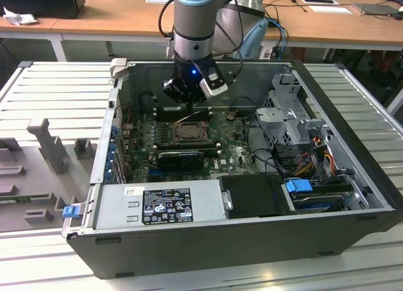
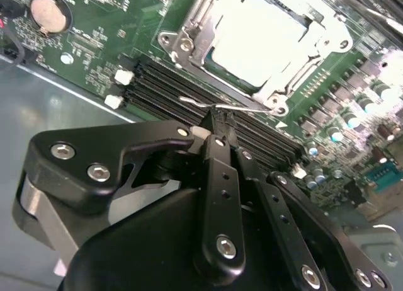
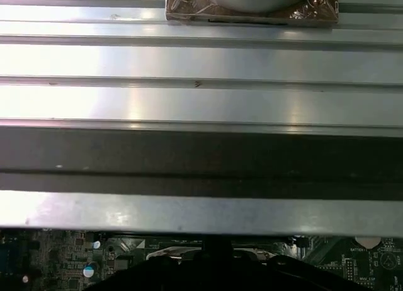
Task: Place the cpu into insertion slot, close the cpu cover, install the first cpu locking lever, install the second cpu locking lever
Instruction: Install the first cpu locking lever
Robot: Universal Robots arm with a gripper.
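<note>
The tool (image 2: 217, 124), fingers pressed together, was at a thin wire locking lever (image 2: 208, 104) beside the cpu cover (image 2: 189, 36), which lay over the cpu (image 2: 258, 42).

cpu (image 2: 255, 42): pale matt metal face | cpu cover (image 2: 189, 42): bright bare metal, glossy | circuit board (image 2: 94, 36): green, glossy | gripper (image 2: 217, 130): matt black metal links, shiny screws | table (image 1: 56, 92): ribbed, brushed aluminium

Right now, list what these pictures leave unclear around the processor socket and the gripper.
- Exterior view: the gripper and arm hide part of the memory slots.
- Second wrist view: glare washes out the chip inside its metal cover; how well it sits is unclear.
- Second wrist view: the fingers meet at a thin wire lever; whether they pinch it is unclear.
</note>
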